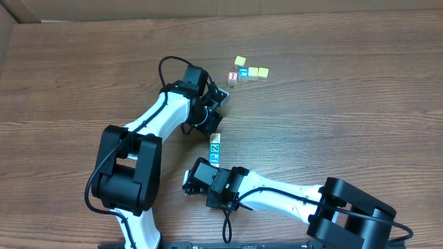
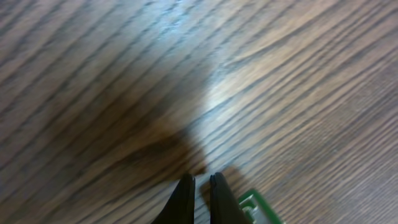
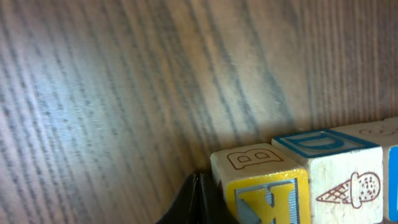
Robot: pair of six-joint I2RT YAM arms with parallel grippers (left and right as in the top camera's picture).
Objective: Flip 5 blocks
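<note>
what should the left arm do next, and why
Probably nudge the shut left claw sideways into the green-faced block to roll it onto another face. Its tip sits just beside that block, and with the jaws shut it can push but not grasp.

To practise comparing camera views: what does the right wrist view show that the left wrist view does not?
Only right wrist: the B block and D block with an ice-cream cone, side by side. Only left wrist: one green-edged block corner. Both: the wooden table and a shut tool at the bottom edge: right tool, left tool.
</note>
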